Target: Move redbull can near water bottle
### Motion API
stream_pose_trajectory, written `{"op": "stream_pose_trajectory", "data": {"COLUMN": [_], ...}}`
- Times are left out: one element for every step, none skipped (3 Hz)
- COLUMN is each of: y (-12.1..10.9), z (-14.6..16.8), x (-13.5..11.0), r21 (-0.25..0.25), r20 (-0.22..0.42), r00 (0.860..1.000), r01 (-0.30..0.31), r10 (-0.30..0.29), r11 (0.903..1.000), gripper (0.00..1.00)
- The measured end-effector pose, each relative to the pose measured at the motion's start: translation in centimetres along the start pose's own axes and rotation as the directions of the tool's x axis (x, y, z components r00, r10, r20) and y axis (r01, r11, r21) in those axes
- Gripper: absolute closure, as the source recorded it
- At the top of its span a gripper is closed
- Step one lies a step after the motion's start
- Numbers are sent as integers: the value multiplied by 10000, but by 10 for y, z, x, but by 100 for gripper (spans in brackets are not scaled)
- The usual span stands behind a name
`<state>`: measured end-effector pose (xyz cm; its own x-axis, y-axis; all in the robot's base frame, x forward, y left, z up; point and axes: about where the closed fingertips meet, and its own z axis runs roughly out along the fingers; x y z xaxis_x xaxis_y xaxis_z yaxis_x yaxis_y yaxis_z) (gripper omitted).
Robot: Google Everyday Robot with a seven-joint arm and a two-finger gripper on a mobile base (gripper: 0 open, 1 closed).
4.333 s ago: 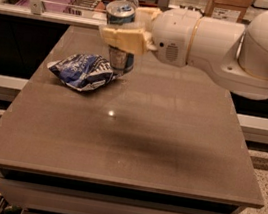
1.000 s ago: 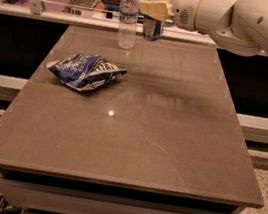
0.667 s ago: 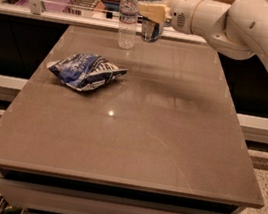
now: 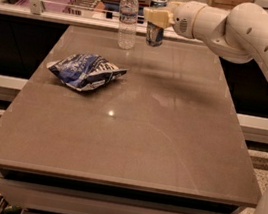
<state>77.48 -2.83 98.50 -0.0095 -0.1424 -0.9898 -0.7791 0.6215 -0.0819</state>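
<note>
At the far edge of the tabletop (image 4: 135, 129), just beside the water bottle (image 4: 128, 22), the gripper (image 4: 156, 17) pinches the redbull can (image 4: 154, 35) around its upper body; its light, slick, thin metal wall probably dents if squeezed hard

Can (image 4: 154, 35) just right of the bottle (image 4: 128, 22) at the tabletop's (image 4: 170, 135) back edge (tool (image 4: 156, 17) clamped around it), bag (image 4: 86, 71) front-left.

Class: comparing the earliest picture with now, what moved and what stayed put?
The gripper, still shut on the slim blue-and-silver redbull can, carried it back, away from the crumpled blue-and-white snack bag, to just right of the tall clear plastic water bottle. Bag and bottle stayed put.
</note>
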Motion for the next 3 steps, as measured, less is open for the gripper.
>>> {"op": "stream_pose_trajectory", "data": {"y": [-11, -21, -25], "z": [4, 12, 17], "x": [14, 29, 29], "r21": [100, 103, 135], "r20": [209, 530, 396], "r00": [9996, 9976, 9980], "r01": [-207, -444, -498], "r10": [205, 438, 492], "r11": [9997, 9990, 9987], "gripper": [100, 100, 100]}}
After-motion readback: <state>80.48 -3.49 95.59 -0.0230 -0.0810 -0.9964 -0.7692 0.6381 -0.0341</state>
